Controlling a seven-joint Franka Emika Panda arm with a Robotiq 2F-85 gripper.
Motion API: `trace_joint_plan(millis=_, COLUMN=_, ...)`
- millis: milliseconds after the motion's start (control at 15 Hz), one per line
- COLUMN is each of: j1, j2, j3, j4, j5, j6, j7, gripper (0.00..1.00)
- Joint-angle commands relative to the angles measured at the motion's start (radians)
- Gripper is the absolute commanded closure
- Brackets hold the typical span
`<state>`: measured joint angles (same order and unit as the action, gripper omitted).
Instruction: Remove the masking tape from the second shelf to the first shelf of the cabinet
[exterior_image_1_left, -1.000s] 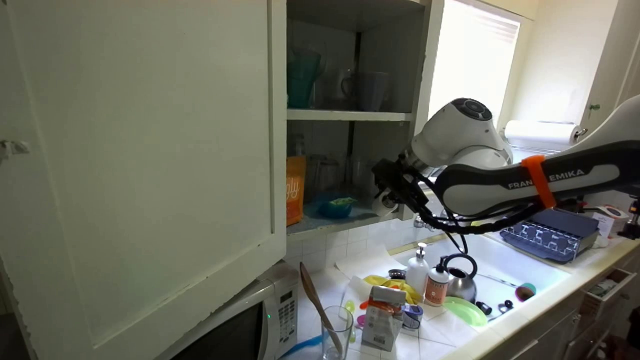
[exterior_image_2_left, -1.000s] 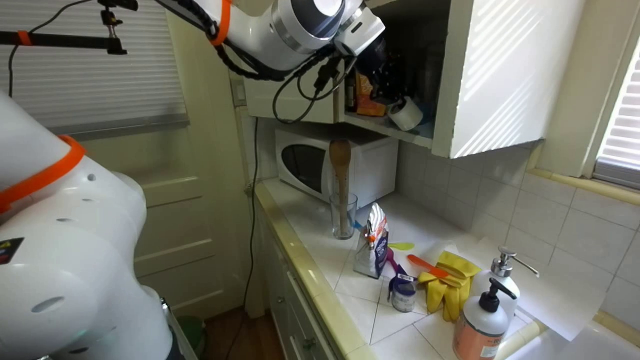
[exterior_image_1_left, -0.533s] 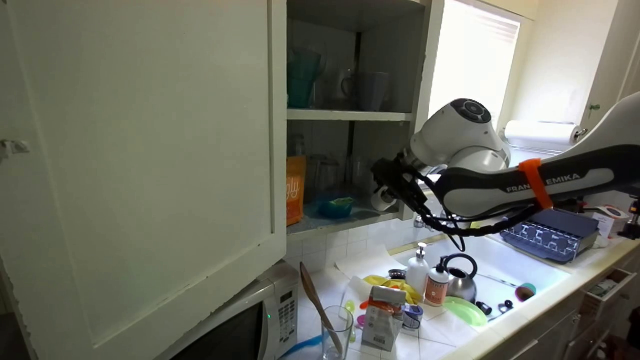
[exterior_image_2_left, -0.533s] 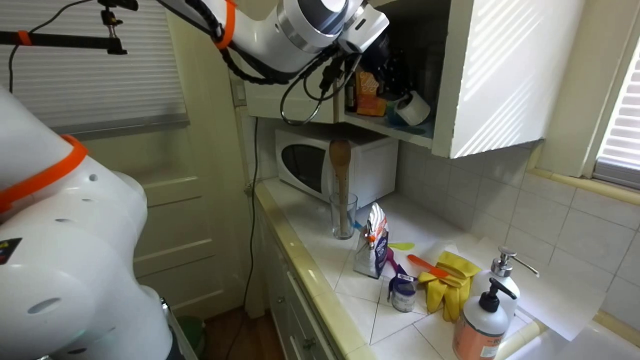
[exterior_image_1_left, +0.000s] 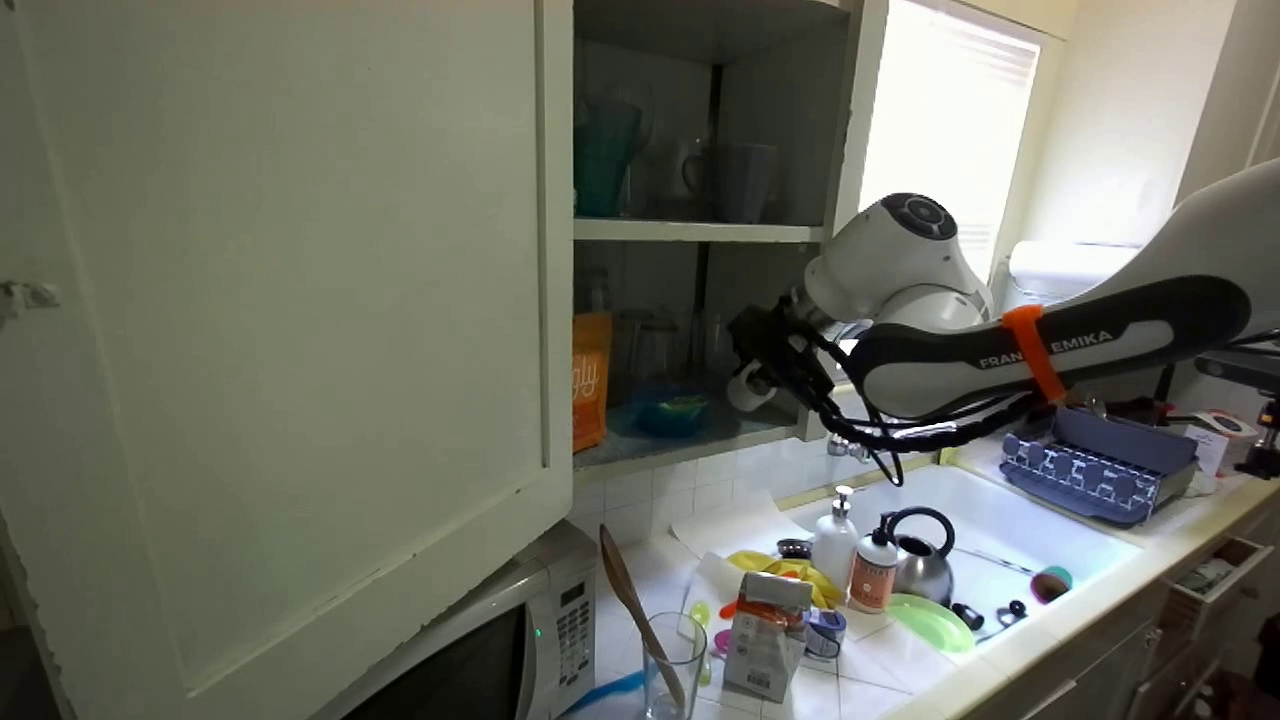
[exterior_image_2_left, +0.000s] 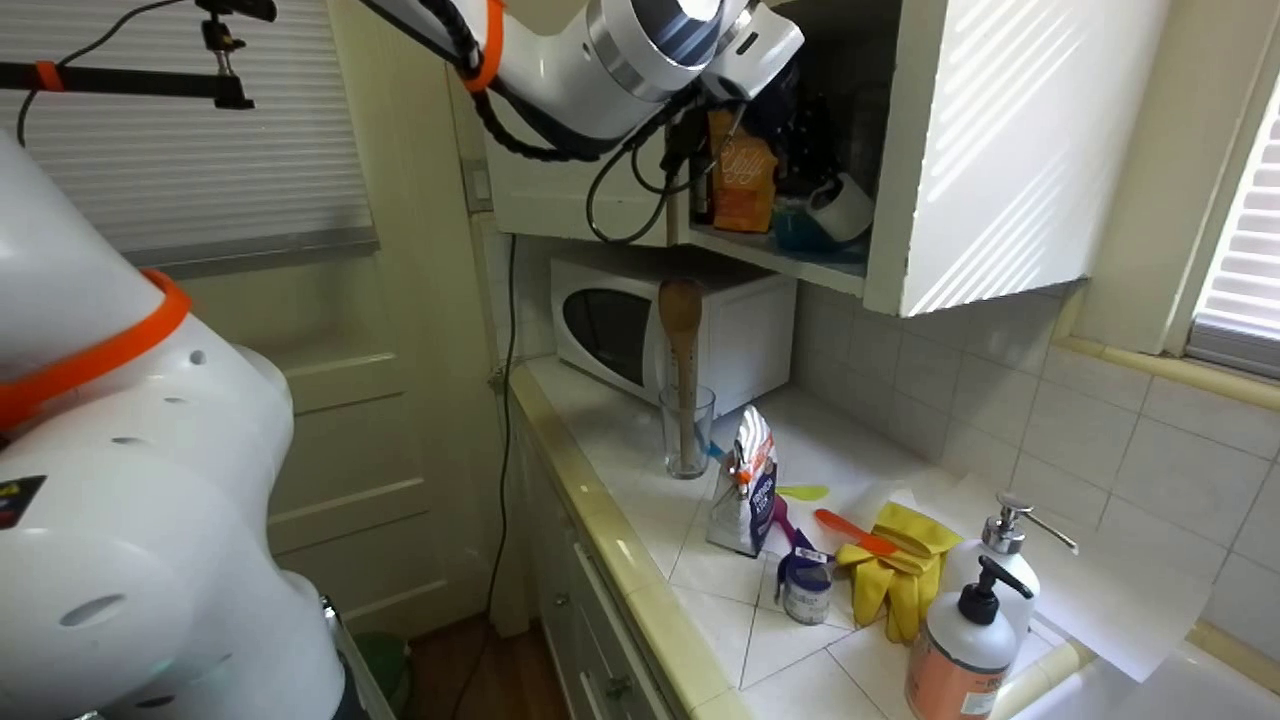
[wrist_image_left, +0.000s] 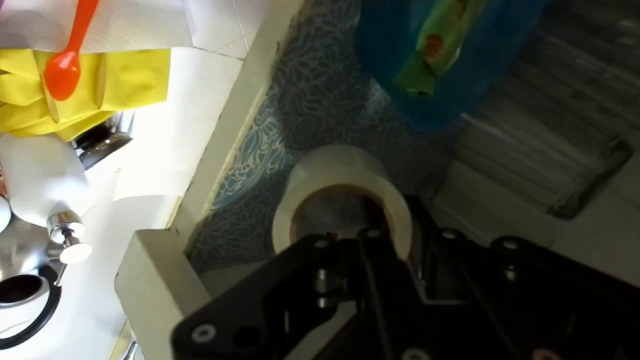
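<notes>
The masking tape (wrist_image_left: 345, 160) is a wide off-white roll. My gripper (wrist_image_left: 400, 225) is shut on its wall, with one finger inside the ring and one outside. In both exterior views the tape (exterior_image_1_left: 747, 388) (exterior_image_2_left: 845, 210) is tilted in the cabinet's (exterior_image_1_left: 838, 150) lower compartment, near the side post. It is low over the first shelf (exterior_image_1_left: 690, 450) (exterior_image_2_left: 780, 262); I cannot tell if it touches. The gripper (exterior_image_1_left: 765, 372) (exterior_image_2_left: 822, 185) is below the second shelf (exterior_image_1_left: 700, 232). The fingertips are partly hidden by the tape and the dark.
A blue bowl (exterior_image_1_left: 668, 418) (wrist_image_left: 390, 60) with a green packet is beside the tape. An orange bag (exterior_image_1_left: 590, 380) (exterior_image_2_left: 742, 185) and glasses (exterior_image_1_left: 650, 350) also stand on the first shelf. The cabinet's side post (wrist_image_left: 155, 270) is close to the gripper. The door (exterior_image_1_left: 300, 300) is open.
My gripper has carried the tape farther into the lower compartment: left and slightly up in an exterior view, right in an exterior view. It stays shut on the tape.
</notes>
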<state>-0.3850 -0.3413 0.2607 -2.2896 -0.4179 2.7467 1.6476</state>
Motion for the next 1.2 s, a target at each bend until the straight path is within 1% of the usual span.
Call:
trace_joint_plan(millis=0, j1=0.045, j2=0.061, j3=-0.046, j4=0.046, j5=0.016, j6=-0.004, j7=-0.005, gripper=0.96)
trace_joint_plan(millis=133, j1=0.069, j2=0.081, j3=-0.072, j4=0.056, j5=0.033, j6=-0.003, j7=-0.017, gripper=0.96)
trace_joint_plan(millis=200, j1=0.049, j2=0.087, j3=-0.054, j4=0.059, j5=0.048, j6=-0.001, j7=-0.025, gripper=0.96)
trace_joint_plan(millis=333, j1=0.057, j2=0.099, j3=-0.061, j4=0.068, j5=0.070, j6=-0.009, j7=-0.036, gripper=0.96)
trace_joint_plan(millis=400, j1=0.100, j2=0.106, j3=-0.099, j4=0.074, j5=0.083, j6=-0.019, j7=-0.044, gripper=0.96)
trace_joint_plan(millis=467, j1=0.111, j2=0.110, j3=-0.107, j4=0.076, j5=0.102, j6=-0.029, j7=-0.052, gripper=0.96)
trace_joint_plan(millis=533, j1=0.127, j2=0.113, j3=-0.120, j4=0.079, j5=0.124, j6=-0.037, j7=-0.064, gripper=0.95)
trace_joint_plan(millis=600, j1=0.136, j2=0.116, j3=-0.129, j4=0.082, j5=0.136, j6=-0.039, j7=-0.068, gripper=0.90)
trace_joint_plan(millis=667, j1=0.145, j2=0.119, j3=-0.137, j4=0.084, j5=0.148, j6=-0.040, j7=-0.075, gripper=0.91)
trace_joint_plan(millis=733, j1=0.150, j2=0.120, j3=-0.144, j4=0.087, j5=0.151, j6=-0.043, j7=-0.076, gripper=0.89)
trace_joint_plan(millis=800, j1=0.156, j2=0.121, j3=-0.150, j4=0.088, j5=0.160, j6=-0.047, j7=-0.079, gripper=0.76)
trace_joint_plan(millis=867, j1=0.162, j2=0.122, j3=-0.156, j4=0.089, j5=0.167, j6=-0.049, j7=-0.082, gripper=0.68)
trace_joint_plan(millis=933, j1=0.165, j2=0.121, j3=-0.162, j4=0.089, j5=0.173, j6=-0.052, j7=-0.084, gripper=0.53)
trace_joint_plan(millis=1133, j1=0.170, j2=0.117, j3=-0.173, j4=0.088, j5=0.182, j6=-0.054, j7=-0.085, gripper=0.31)
